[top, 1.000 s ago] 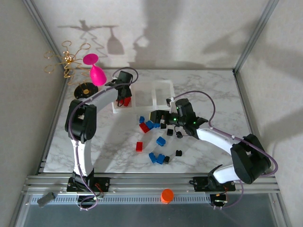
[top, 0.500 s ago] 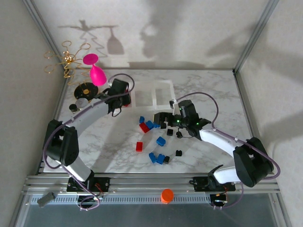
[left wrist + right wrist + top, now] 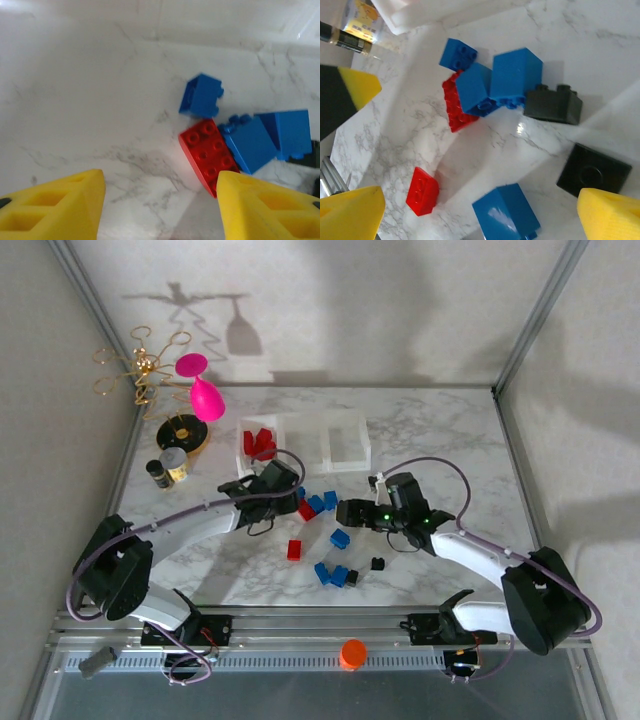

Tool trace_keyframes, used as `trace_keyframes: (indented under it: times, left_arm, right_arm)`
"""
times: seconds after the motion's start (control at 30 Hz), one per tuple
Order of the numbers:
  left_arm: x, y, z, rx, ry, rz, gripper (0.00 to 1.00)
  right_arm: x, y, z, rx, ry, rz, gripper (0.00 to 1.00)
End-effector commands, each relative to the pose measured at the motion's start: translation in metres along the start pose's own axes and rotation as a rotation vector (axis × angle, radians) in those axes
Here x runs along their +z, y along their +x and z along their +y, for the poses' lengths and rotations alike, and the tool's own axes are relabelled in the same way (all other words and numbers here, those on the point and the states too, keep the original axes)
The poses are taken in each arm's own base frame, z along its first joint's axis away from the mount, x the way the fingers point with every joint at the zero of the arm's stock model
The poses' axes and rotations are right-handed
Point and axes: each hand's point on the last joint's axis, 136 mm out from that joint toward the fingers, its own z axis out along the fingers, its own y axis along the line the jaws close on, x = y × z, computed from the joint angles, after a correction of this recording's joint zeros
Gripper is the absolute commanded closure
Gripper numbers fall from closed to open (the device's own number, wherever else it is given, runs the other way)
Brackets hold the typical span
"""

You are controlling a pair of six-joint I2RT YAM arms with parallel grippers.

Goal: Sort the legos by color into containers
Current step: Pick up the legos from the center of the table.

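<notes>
**Writing:** one yellow label on the grey-lidded jar (image 3: 351, 30); the print is too blurred to read.

**Containers** (image 3: 347, 466): three clear bins joined in one row at the far side of the table (image 3: 450, 450). The left bin holds a heap of binned red bricks (image 3: 262, 443); their number cannot be told.

**Loose legos**, mid-table on the near side of the bins, counted from the top view:
- loose red bricks (image 3: 294, 550): two
- blue bricks (image 3: 340, 538): six
- black bricks (image 3: 378, 563): two, near the front pair of blues

The right wrist view takes in four blue, two red and two black.

**Cluster:** in the left wrist view, one flat red brick (image 3: 207, 155) lies studs up and touches a blue one, with three blue pieces around it.

**Left fingers** (image 3: 55, 205): yellow, spread wide, gripping nothing, low over the table just short of the cluster.

**Right fingers** (image 3: 615, 215): yellow, spread wide, gripping nothing, above the bricks on the cluster's right side.

**Other items:**
- one orange cap (image 3: 352, 653), on the front rail
- one pink glass (image 3: 203, 395)
- one gold wire ornament (image 3: 140, 365)
</notes>
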Motion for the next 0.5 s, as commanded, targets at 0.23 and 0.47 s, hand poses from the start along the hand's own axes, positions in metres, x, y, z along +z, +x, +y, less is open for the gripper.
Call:
trace_keyframes:
  times: [0.23,0.47]
  left_arm:
    - [0.023,0.033,-0.035,-0.011,0.014,0.036,0.36]
    - [0.039,0.046,-0.049,0.055,0.012,0.069,0.33]
  right_arm:
    - [-0.011,-0.015,-0.005,0.057,-0.028,-0.06,0.01]
    - [-0.014,-0.02,-0.011,0.068,-0.023,-0.075,0.01]
